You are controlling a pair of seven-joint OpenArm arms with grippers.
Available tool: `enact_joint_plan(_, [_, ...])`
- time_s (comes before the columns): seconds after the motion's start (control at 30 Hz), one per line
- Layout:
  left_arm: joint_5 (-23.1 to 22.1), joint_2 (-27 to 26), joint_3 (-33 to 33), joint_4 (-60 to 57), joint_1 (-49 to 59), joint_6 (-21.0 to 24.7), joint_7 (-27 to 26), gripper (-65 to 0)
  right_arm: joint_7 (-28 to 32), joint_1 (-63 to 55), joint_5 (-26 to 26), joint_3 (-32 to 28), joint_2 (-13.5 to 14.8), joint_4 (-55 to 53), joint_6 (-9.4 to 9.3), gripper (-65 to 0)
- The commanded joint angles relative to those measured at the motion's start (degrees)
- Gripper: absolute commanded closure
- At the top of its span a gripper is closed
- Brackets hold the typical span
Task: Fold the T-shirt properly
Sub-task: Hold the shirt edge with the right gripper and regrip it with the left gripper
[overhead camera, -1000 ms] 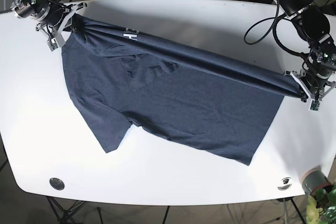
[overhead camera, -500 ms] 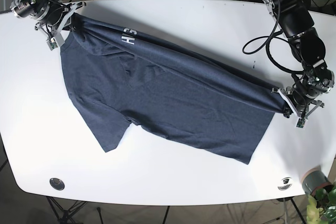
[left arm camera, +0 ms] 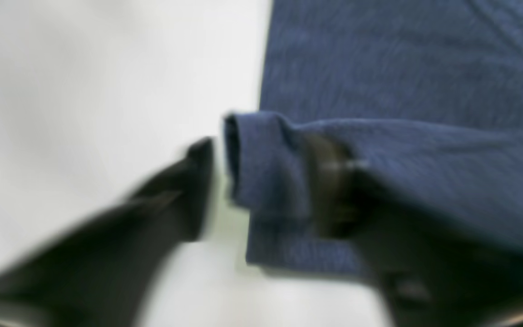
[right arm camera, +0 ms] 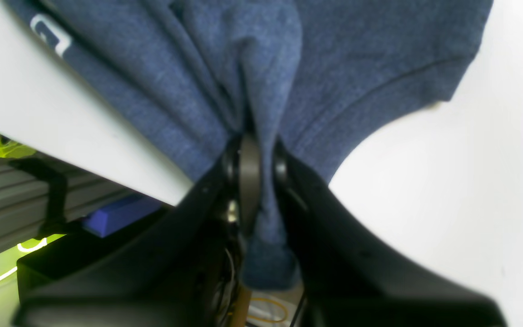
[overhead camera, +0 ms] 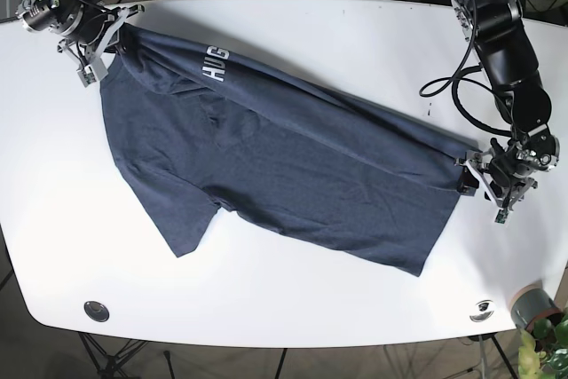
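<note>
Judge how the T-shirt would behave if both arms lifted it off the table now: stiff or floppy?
Probably floppy: the T-shirt bunches into folds where the right gripper pinches it. It would likely sag between the grips, since the rest lies slack and wrinkled on the table. The left gripper looks open around the hem, so that end could drop.

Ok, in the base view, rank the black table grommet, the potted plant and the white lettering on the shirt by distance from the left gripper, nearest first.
From the left gripper:
1. Potted plant, table's near right corner.
2. White lettering, on the T-shirt, far left.
3. Black table grommet, near left corner.

2 and 3 are well apart.
</note>
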Motion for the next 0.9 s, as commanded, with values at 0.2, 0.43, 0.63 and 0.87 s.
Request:
enact_joint_plan(0.2, [-5.5,-2.3,-0.6,3.1,-1.4,1.1,-4.5,-47.2,2.3,0.0,1.0,6.4,-2.7,1.2,-0.07,-32.7])
enact_joint_plan(0.43, [-13.1,-5.5,-0.4,4.3,2.5,1.7,-6.1,-46.9,2.2,1.8,1.0,9.7,-4.3,1.2,-0.07,-40.3])
enact_joint_plan(0.63, [-12.9,-5.2,3.8,4.2,7.5,2.0,-15.3,-46.0,2.2,3.3,0.4,8.7,-4.4,0.9,-0.07,-41.5])
enact_joint_plan(0.87, [-12.9,-5.3,12.5,3.7,8.7,10.3,-23.0,-39.2,2.2,3.3,0.4,7.1,-4.0,1.1,-0.07,-41.1])
